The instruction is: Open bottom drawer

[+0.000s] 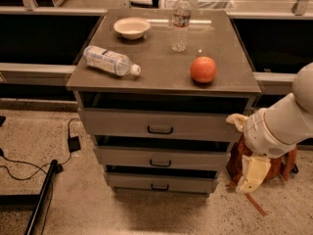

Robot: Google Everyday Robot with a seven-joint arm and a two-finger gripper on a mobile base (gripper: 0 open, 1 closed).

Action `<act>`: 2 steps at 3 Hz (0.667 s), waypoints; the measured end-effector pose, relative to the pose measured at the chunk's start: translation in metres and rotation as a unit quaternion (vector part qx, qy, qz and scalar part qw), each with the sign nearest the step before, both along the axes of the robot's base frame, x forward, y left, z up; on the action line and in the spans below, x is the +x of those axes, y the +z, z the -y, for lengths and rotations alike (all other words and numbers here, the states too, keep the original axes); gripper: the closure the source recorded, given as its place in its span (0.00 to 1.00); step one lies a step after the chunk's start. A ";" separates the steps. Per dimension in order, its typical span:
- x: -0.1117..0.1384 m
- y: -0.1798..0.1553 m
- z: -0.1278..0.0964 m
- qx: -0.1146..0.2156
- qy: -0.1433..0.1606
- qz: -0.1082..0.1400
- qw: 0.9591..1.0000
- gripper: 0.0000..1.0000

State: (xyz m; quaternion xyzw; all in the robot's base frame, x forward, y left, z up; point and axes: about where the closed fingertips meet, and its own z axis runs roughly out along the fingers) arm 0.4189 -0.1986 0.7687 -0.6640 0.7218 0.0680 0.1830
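The grey cabinet has three drawers. The bottom drawer [186,183] is the lowest and shortest front, with a small dark bar handle [160,187] at its centre. Its front stands about level with the middle drawer [195,158] above it. My gripper [251,174], cream-coloured under the white arm [279,126], hangs to the right of the cabinet at about the height of the two lower drawers. It is apart from the cabinet and from the handle, and holds nothing that I can see.
On the cabinet top [161,72] are a white bowl [131,27], an upright water bottle [180,21], a bottle lying on its side [110,60] and an orange [203,69]. A red-brown bag [283,161] sits behind the gripper. Cables and a black pole [41,198] lie on the floor at left.
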 end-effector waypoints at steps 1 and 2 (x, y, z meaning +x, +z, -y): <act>0.015 -0.032 0.001 -0.021 -0.023 -0.020 0.999 0.00; 0.005 -0.108 -0.011 0.007 -0.049 -0.066 0.997 0.00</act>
